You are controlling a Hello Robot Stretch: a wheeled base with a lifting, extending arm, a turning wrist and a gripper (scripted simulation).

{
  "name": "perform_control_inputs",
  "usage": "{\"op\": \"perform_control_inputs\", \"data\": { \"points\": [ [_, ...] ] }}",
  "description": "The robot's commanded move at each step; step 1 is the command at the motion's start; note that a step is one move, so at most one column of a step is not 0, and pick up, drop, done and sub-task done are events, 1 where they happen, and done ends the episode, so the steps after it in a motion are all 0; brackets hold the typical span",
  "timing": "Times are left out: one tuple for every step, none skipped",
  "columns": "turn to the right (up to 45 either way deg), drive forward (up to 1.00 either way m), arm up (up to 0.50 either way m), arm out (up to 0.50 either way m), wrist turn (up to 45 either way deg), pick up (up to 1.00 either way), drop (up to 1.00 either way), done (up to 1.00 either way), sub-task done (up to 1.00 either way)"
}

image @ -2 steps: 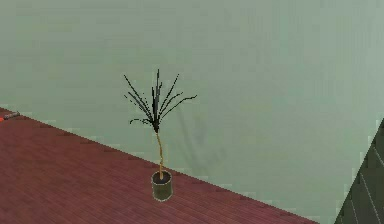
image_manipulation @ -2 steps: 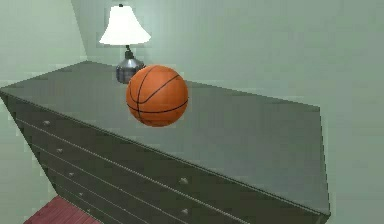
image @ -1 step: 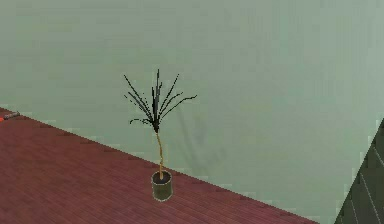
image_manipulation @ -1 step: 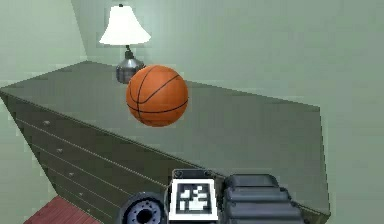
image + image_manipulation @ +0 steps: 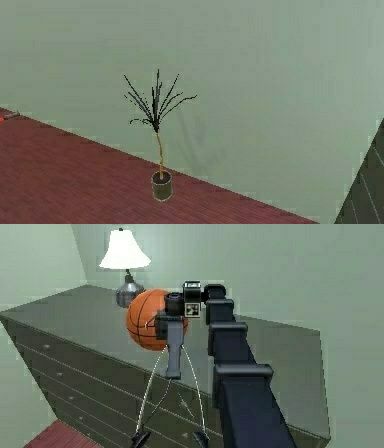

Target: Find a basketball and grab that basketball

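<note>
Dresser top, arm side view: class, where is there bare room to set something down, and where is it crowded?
Bare: the dresser top left of the lamp, and the strip right of the arm up to the dresser's edge. Crowded: the middle, around lamp, basketball and arm.

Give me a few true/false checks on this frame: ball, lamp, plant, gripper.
1. The basketball lies in an open drawer. False: it sits on top of the dresser.
2. A lamp with a white shade stands on the dresser beyond the basketball. True.
3. The forward view has a potted plant standing on a red floor. True.
4. The potted plant is bushy with broad leaves. False: it has one thin stem topped by narrow, spiky leaves.
5. The gripper plainly carries the basketball clear of every surface. False: the basketball rests on the dresser by it, so whether it holds anything cannot be told.
</note>
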Motion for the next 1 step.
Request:
{"op": "perform_control_inputs", "data": {
  "points": [
    [0.0, 0.0, 0.0, 0.0, 45.0, 0.0, 0.0, 0.0, 0.0]
  ]
}}
